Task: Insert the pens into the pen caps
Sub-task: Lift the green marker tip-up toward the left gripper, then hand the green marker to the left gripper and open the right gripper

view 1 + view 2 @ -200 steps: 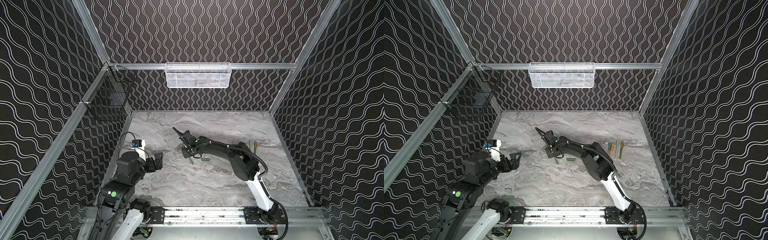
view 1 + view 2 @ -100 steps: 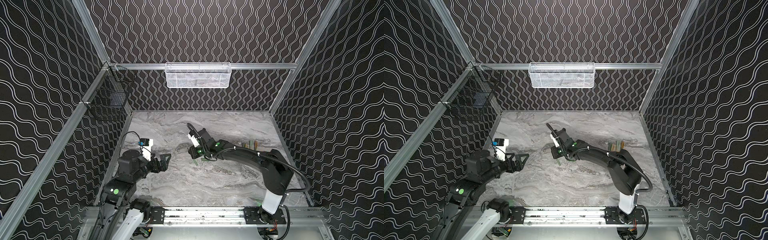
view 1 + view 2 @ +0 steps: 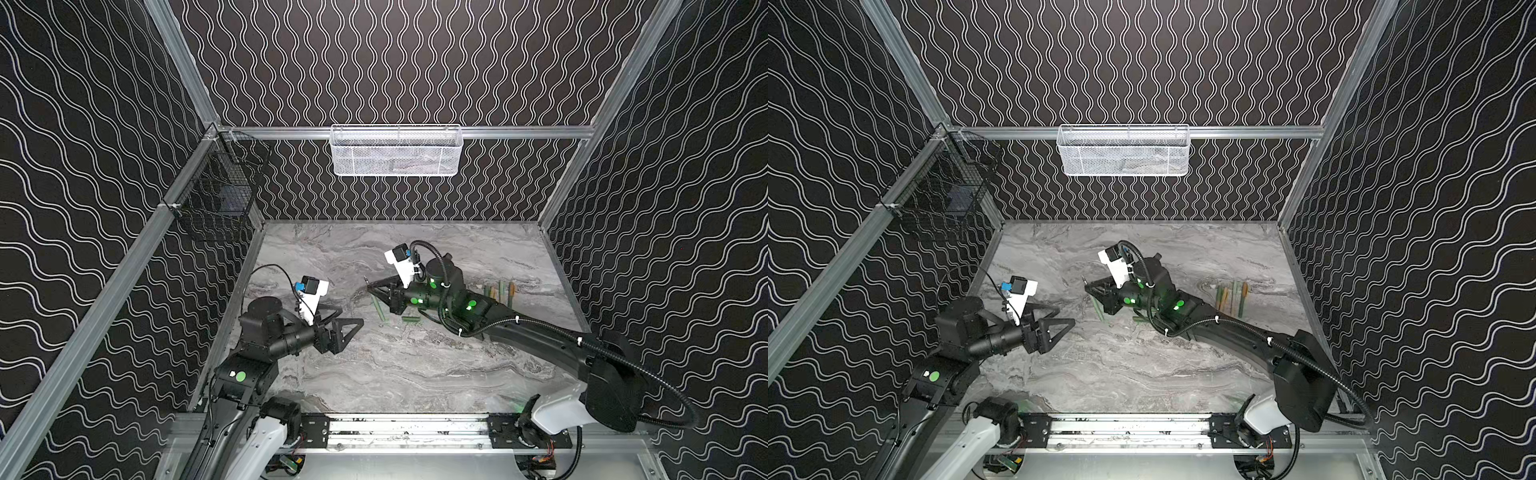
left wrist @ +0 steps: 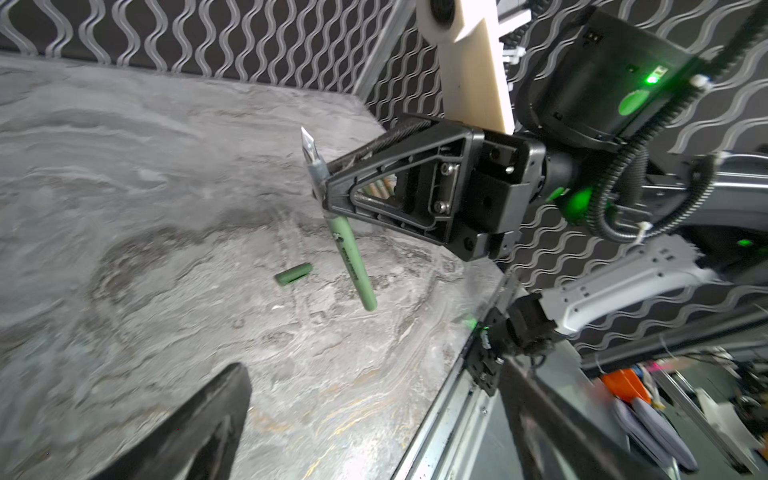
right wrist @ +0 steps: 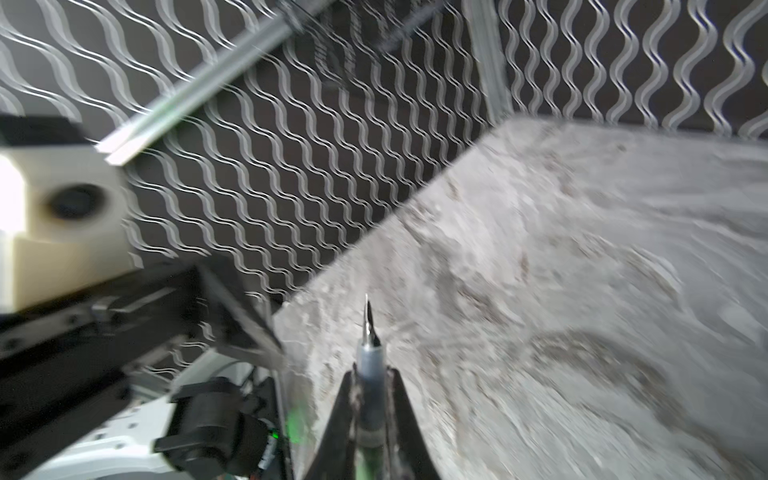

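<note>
My right gripper (image 3: 371, 291) is shut on a green pen (image 4: 350, 253), gripping it near its grey tip, with the metal nib poking out past the fingertips and the barrel hanging free above the table. The right wrist view shows this right gripper (image 5: 370, 376) clamped on the pen (image 5: 371, 359). A green pen cap (image 3: 410, 319) (image 4: 293, 275) lies on the table beside the held pen. My left gripper (image 3: 349, 316) (image 4: 374, 419) is open and empty, left of the pen and pointing towards it. Several more pens (image 3: 498, 289) (image 3: 1231, 297) lie side by side at the right.
The marble tabletop (image 3: 415, 374) is boxed in by patterned walls. A white mesh basket (image 3: 395, 150) hangs on the back wall and a black wire basket (image 3: 220, 195) on the left wall. A metal rail (image 3: 407, 428) runs along the front edge.
The left gripper has moved right, towards the held pen. The right arm's elbow has swung out to the right and its wrist has turned, still holding the pen.
</note>
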Controlling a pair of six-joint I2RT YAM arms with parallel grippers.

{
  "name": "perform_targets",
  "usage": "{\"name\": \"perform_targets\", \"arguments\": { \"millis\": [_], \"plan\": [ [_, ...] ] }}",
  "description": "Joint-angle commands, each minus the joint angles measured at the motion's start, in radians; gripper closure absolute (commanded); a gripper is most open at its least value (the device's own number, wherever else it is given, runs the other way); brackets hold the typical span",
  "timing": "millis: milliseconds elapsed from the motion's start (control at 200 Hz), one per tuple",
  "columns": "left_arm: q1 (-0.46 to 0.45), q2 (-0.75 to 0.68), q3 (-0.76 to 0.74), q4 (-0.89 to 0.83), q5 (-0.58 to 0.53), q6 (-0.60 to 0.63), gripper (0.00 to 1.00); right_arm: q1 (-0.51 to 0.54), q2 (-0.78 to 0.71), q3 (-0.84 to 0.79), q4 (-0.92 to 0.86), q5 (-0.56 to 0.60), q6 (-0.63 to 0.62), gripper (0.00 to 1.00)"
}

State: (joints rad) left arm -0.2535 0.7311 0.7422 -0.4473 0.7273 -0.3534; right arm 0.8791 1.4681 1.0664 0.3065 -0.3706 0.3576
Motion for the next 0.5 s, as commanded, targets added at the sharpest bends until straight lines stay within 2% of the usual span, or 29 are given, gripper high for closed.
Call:
{"name": "perform_targets", "arguments": {
  "millis": [0,210,495],
  "plan": [
    [0.002,0.000,-0.011,0.094,0.093,-0.022,0.04,0.006,-0.027,-0.024,0.193,-0.086,0.073,0.93],
    [0.002,-0.023,-0.036,0.173,0.173,-0.059,0.06,0.037,-0.040,-0.050,0.363,-0.159,0.150,0.92],
    [0.002,-0.034,-0.055,0.240,0.243,-0.094,0.12,0.098,-0.025,-0.134,0.619,-0.239,0.147,0.92]
  ]
}}
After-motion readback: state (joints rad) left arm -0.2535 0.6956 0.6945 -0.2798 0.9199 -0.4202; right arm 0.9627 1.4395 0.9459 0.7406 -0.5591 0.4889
